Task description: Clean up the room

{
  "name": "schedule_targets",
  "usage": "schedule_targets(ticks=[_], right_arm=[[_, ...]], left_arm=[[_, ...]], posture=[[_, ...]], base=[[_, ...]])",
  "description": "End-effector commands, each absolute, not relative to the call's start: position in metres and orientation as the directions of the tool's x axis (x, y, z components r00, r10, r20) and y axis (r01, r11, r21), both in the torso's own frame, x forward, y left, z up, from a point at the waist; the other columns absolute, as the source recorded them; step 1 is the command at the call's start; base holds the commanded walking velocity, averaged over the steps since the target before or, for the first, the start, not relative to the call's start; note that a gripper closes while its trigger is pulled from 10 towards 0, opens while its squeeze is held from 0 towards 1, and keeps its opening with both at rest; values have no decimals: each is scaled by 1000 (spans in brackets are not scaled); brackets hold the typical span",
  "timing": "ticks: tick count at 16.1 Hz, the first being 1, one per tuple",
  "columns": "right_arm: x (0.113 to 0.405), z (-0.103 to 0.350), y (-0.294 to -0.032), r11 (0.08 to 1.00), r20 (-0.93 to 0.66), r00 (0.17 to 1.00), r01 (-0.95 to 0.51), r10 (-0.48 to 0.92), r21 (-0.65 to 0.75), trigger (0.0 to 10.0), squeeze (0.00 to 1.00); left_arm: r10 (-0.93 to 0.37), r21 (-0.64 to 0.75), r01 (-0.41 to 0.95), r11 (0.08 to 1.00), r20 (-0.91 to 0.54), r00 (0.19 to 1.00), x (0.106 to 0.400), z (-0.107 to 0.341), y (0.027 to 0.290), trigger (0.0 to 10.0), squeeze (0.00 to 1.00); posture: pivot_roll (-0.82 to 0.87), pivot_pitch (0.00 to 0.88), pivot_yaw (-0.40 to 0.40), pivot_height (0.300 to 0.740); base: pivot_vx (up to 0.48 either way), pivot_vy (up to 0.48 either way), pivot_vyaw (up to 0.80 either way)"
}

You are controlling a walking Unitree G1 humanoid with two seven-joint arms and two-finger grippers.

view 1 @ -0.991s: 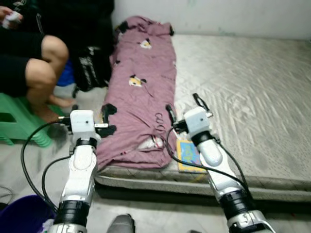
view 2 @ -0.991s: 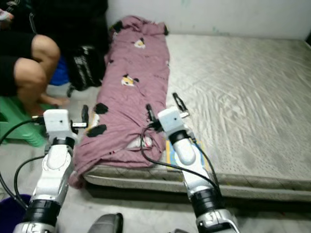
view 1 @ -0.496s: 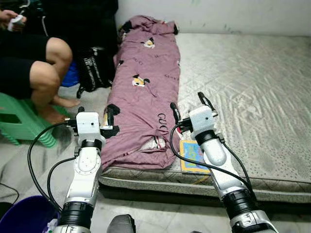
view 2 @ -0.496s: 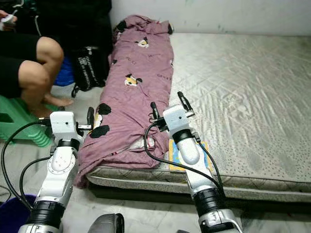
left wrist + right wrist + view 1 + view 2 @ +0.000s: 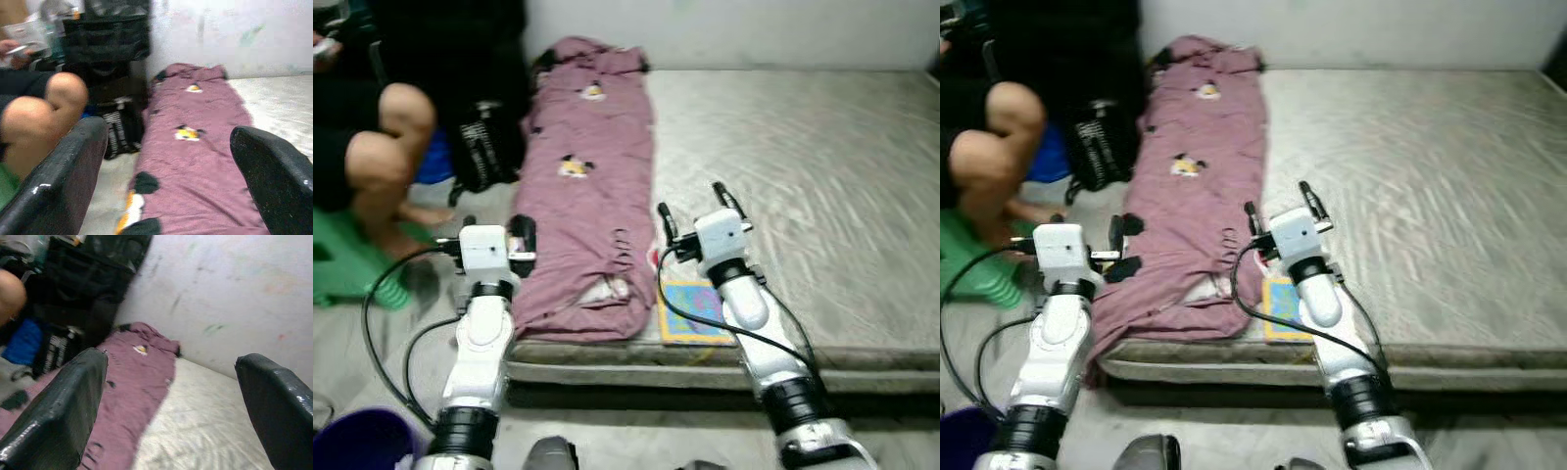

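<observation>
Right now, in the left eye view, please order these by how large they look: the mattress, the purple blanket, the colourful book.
1. Mattress, largest.
2. Purple blanket, a long strip along the mattress's left edge.
3. Colourful book, smallest, partly hidden by the right arm.

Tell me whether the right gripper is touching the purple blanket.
Apart. In the right wrist view the right gripper has its fingers spread wide in the air, and the purple blanket lies well beyond them on the mattress.

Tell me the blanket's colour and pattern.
The blanket is mauve-purple with scattered small cartoon prints and black patches, clearest in the left eye view.
</observation>
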State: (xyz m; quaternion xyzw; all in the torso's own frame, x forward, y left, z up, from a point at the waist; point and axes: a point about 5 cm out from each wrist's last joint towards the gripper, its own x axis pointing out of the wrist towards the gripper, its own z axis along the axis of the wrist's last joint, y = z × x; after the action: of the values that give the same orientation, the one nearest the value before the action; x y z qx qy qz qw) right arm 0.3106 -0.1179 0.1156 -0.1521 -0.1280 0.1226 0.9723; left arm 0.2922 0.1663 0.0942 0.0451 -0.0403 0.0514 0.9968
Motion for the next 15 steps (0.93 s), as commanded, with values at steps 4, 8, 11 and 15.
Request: schedule_targets(ticks=[4,8,11,15], right_arm=[[313,117,-115,918,214,933,-208,290,-338,10000,0],[314,118,-115,913,217,930,-212,298,-349,10000,0],[313,118,-114,910,218,928,-214,303,-355,10000,0],[314,118,-114,907,220,926,-215,308,-362,10000,0]], left_arm=[[101,93,-110,990,97,990,294,98,169,10000,0],[112,72,-119,990,102,988,294,98,169,10000,0],[106,65,-113,991,114,988,293,99,169,10000,0],[65,66,-75,995,136,989,293,102,165,10000,0]], posture=[[54,0,21,740],[53,0,20,740],[53,0,20,740],[49,0,18,740]], base=[[0,-356,0],[0,0,0],[0,0,0],[71,0,0]])
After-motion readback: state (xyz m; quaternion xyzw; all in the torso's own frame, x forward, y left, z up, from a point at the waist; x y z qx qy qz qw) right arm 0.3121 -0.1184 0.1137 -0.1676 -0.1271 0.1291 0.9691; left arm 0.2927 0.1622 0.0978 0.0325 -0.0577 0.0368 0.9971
